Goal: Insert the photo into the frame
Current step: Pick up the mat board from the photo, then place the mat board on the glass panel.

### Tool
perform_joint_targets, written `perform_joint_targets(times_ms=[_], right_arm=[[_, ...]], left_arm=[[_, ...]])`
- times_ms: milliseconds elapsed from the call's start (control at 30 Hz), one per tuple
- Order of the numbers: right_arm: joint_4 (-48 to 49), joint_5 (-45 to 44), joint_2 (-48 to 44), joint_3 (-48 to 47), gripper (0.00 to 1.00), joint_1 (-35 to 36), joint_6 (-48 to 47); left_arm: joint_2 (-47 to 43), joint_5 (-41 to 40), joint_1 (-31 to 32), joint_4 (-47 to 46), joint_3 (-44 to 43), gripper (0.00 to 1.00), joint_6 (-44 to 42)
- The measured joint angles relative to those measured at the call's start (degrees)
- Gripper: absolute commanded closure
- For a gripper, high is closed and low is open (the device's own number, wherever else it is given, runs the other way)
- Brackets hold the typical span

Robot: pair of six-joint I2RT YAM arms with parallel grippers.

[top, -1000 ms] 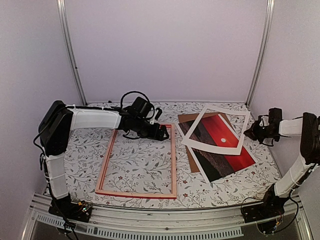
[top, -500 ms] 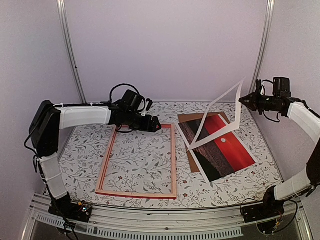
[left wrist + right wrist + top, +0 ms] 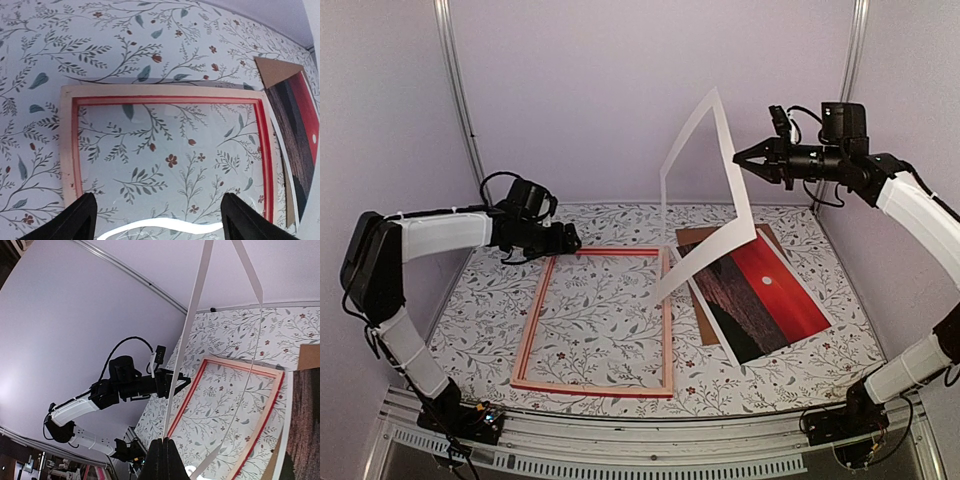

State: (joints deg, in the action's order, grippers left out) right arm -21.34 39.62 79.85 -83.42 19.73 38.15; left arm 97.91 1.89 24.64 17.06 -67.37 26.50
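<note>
The frame (image 3: 666,320) lies flat mid-table, pale back up, red showing on its inner edges; the left wrist view shows its far rail (image 3: 165,92). To its right the photo (image 3: 760,290), red and dark brown with a white dot, lies face up on a brown board (image 3: 695,237). My left gripper (image 3: 565,240) hovers open by the frame's far left corner, nothing between its fingers (image 3: 82,220). My right gripper (image 3: 740,158) is high above the photo, shut on the edge of a white mat border (image 3: 705,130) that hangs tilted, its lower corner near the frame's right rail.
Metal uprights (image 3: 460,100) and pale walls enclose the flowered table (image 3: 490,300). In the right wrist view the mat border (image 3: 187,335) crosses in front of the left arm (image 3: 130,382). The photo's edge (image 3: 300,125) and the board's corner (image 3: 275,70) lie right of the frame.
The right gripper has lifted the white mat border off the photo, up and to the left. The left gripper has drawn back leftward along the frame's far rail.
</note>
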Motion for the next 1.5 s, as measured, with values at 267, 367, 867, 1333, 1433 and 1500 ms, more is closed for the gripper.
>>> perform_joint_targets(times_ms=[267,367,867,1333,1433,1500], right_arm=[[7.43,-1.4,8.7,-7.02,1.0,14.56,6.29],[12.24,-1.6,10.75,-4.87,1.0,17.53,9.53],[26.14,-9.55,16.17,24.02,1.0,19.39,24.09],[28.79,-18.36,17.57,28.5,1.0,24.0,28.55],[29.14,-19.52,18.6,28.5,1.0,25.2,29.0],[29.11,-20.09,19.3,28.5,1.0,25.81,29.31]], left_arm=[[-9.6,-2.89,-11.17,1.36,9.62,0.11,1.14],[-12.96,-4.15,-14.84,1.68,12.11,0.11,1.53],[-14.56,-1.22,-16.98,-1.68,20.02,0.11,4.7],[-10.45,6.12,-12.5,-7.65,24.81,0.12,6.67],[-9.73,8.24,-12.2,-8.98,25.75,0.13,7.23],[-9.57,9.66,-12.02,-9.68,26.47,0.13,7.72]])
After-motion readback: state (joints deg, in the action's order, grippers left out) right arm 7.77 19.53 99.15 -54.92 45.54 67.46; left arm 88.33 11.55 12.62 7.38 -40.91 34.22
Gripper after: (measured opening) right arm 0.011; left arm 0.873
